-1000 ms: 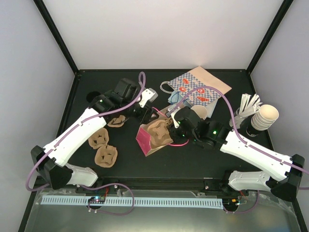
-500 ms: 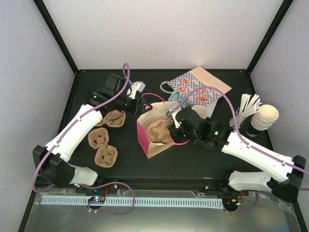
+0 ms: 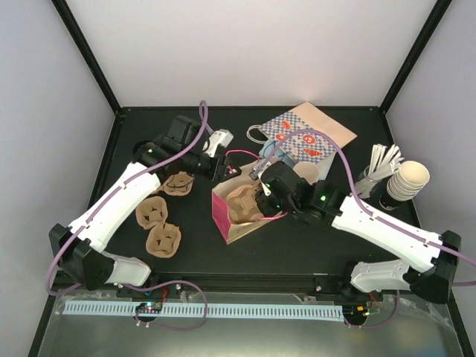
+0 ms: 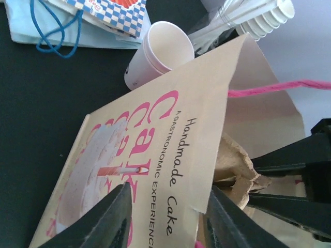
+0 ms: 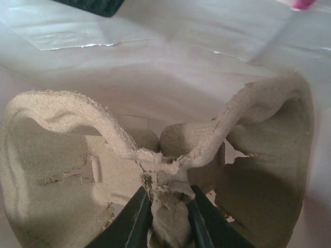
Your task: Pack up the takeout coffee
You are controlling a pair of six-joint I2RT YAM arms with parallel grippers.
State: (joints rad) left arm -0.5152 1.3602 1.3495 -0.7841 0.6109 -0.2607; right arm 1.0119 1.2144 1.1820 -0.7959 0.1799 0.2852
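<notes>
Top external view puts the pink bag [image 3: 225,223] near the middle of the dark surface [image 3: 297,249], mouth open, with a brown pulp carrier [image 3: 242,202] sitting partly inside it. The left tool [image 3: 223,168] reaches in from 10 o'clock to the bag's far rim. Its wrist camera shows it spread, one finger over the printed outer face of the bag wall and the other past the wall's edge on the inner side; whether either finger presses the paper cannot be told. The right tool [image 3: 261,199] comes in from 3 o'clock, over the bag's mouth. Its own camera shows it pressed together on the raised middle ridge of the carrier, with pale bag paper all around.

The takeout coffee [image 3: 306,172] is outside the bag, at about the bag's 2 o'clock, just beyond the right wrist, which hides part of it. It is a small white cup with a cream inside and nothing covering its mouth. The left wrist view shows small dark print on its side.

Patterned bags [image 3: 306,137] lie flat at 12 o'clock of the cup. A stack of cream cups [image 3: 407,182] stands near the surface's 3 o'clock edge. Three loose carriers [image 3: 152,213] lie at the bag's 9 o'clock, under the left arm.
</notes>
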